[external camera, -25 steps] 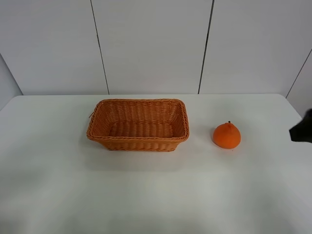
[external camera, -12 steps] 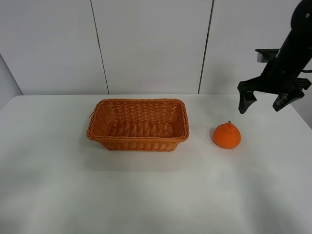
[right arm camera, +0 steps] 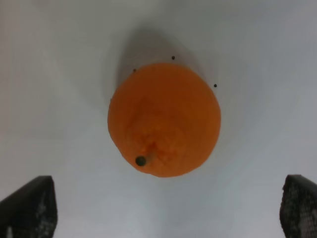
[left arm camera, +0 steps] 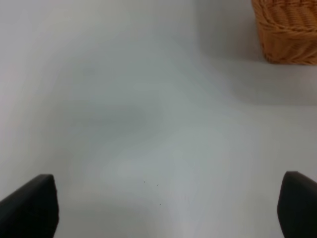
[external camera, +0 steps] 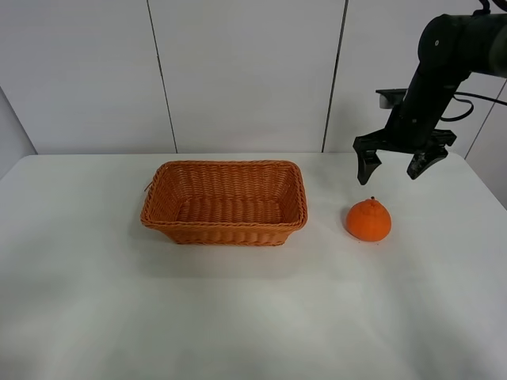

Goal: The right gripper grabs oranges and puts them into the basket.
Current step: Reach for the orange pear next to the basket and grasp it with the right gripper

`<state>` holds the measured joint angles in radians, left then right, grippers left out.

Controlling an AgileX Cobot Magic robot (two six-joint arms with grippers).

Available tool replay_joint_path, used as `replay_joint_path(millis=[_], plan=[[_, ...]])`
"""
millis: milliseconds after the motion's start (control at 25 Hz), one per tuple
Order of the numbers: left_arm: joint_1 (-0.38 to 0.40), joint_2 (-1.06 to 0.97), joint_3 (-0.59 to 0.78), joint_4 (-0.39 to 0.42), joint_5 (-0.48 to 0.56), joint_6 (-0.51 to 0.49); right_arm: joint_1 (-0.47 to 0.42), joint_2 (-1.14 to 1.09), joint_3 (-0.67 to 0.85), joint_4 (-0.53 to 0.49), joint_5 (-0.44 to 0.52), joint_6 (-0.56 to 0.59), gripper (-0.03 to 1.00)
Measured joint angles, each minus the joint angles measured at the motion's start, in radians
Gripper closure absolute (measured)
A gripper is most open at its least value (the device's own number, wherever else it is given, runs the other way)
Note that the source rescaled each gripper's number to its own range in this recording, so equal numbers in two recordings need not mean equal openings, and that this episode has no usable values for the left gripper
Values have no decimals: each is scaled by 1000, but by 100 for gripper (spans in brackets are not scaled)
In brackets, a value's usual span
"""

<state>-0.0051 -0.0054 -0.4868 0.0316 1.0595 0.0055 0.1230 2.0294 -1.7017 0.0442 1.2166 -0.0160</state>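
Overhead, right gripper (external camera: pixel 391 174) splayed wide above orange (external camera: pixel 368 221), basket (external camera: pixel 224 232) well apart.

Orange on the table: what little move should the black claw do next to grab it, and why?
Probably lower down toward it. The right gripper hangs open above the orange, not touching it, and the right wrist view shows the fruit lying between its spread fingers, so closing now would catch nothing.

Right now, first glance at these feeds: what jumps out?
The bright orange sits alone on the white table, right of the wicker basket and apart from it. Next is the black right gripper, hanging open above the orange. The right wrist view shows the fruit centred between its fingers.
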Motion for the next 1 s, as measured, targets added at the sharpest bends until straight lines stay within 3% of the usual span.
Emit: replay_joint_path(millis=[440,800,880,960,1000], plan=[[0,0,0,0,0,0,0,188,0,0,0,0,-3],[0,0,0,0,0,0,0,273,0,0,-57,0,-3],[0,0,0,0,0,0,0,278,0,0,-60,0,7],[0,0,0,0,0,0,0,279,0,0,-64,0,31],[0,0,0,0,0,0,0,279,0,0,-67,0,48]])
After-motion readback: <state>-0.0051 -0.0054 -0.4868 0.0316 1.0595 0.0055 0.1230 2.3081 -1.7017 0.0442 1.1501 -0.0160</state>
